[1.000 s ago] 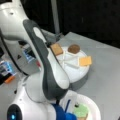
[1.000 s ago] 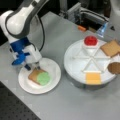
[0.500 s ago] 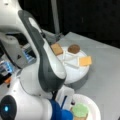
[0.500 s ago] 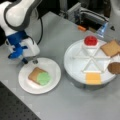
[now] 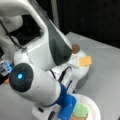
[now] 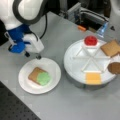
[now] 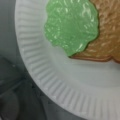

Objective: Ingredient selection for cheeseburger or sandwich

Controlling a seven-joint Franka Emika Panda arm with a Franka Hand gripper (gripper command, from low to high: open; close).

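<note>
In a front view the gripper hangs just over the far-left rim of the plate, holding nothing that shows; whether its jaws stand apart or together cannot be told. Below it and toward the view's bottom, on the plate, lies a bread slice with the lettuce on its nearer corner, partly overhanging it. The lettuce is near the gripper but not touching it.

The wrist view shows the same pair from above: the lettuce overlapping the bread slice, with the ribbed rim of the plate curving below them.

Well apart from the gripper, toward the view's right, stands the divided tray. Around its rim lie the tomato at the top, a second bread slice at the right, the patty below that, and the cheese at the bottom.

In a front view the arm fills most of the frame; the lettuce and the plate show at the bottom, and the cheese and patty sit beyond on the tray.
</note>
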